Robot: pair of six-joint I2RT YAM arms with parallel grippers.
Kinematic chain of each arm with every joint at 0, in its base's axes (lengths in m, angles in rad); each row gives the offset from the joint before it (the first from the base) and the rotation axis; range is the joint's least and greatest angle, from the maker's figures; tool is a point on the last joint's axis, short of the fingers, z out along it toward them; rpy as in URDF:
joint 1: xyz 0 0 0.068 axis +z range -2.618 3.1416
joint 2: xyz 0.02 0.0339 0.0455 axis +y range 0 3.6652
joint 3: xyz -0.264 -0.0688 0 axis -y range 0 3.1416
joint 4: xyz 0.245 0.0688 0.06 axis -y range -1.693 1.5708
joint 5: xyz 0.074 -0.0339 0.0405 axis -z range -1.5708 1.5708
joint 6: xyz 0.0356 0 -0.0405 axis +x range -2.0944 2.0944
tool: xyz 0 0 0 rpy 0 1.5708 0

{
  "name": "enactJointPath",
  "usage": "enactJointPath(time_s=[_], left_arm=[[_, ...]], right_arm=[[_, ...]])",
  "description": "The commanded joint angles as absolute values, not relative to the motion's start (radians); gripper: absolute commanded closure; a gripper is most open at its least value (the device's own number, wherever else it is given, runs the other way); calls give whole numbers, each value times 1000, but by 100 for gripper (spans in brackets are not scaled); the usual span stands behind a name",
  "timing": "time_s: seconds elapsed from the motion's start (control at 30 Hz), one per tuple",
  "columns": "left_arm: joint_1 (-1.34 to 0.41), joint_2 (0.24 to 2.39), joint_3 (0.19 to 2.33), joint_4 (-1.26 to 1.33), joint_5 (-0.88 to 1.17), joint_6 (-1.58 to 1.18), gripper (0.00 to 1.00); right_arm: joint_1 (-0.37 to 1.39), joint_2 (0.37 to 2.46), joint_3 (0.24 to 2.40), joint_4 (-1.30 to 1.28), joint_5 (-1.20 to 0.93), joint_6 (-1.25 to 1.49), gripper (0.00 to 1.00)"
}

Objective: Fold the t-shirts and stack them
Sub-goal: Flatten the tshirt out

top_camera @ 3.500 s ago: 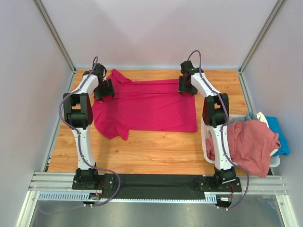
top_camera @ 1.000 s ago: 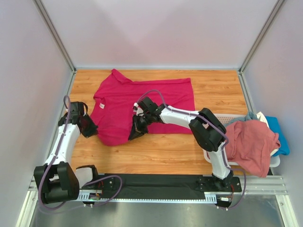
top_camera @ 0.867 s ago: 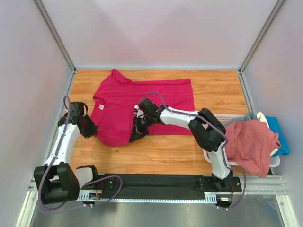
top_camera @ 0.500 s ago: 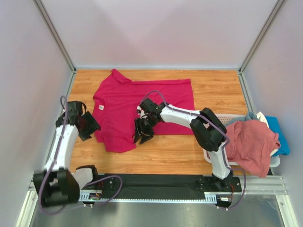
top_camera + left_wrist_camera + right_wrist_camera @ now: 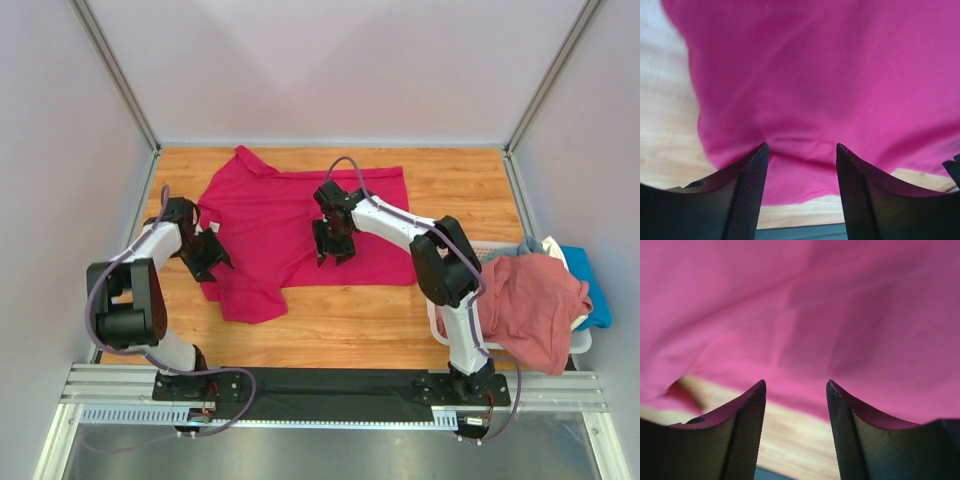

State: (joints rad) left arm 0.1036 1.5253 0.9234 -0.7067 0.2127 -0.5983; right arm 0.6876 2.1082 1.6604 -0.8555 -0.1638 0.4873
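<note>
Wooden surface (image 5: 340, 310) underneath: left end effector (image 5: 212, 255) and right end effector (image 5: 333, 247) both gape empty at the magenta t-shirt (image 5: 270, 210), spread centre-left. Moving off low, either could snag cloth and drag it crooked.

Parted claw (image 5: 795, 412) empty, above magenta-red t-shirt (image 5: 840, 315), wooden table (image 5: 790, 440)
</note>
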Motion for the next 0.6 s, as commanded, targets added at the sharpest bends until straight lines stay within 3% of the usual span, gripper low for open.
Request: enactJointPath(time_s=[0.0, 0.27, 0.4, 0.57], left_arm=[[101, 1635, 1034, -650, 235, -555, 37], [88, 1878, 1316, -735, 230, -525, 36], [43, 1625, 1211, -736, 40, -548, 22], [-58, 1227, 987, -796, -60, -590, 22]], right_arm=[[664, 2166, 1690, -858, -43, 437, 47], [586, 2305, 1898, -929, -2, 410, 52], [621, 2242, 1939, -986, 37, 373, 48], [799, 2094, 1881, -963, 35, 411, 43]])
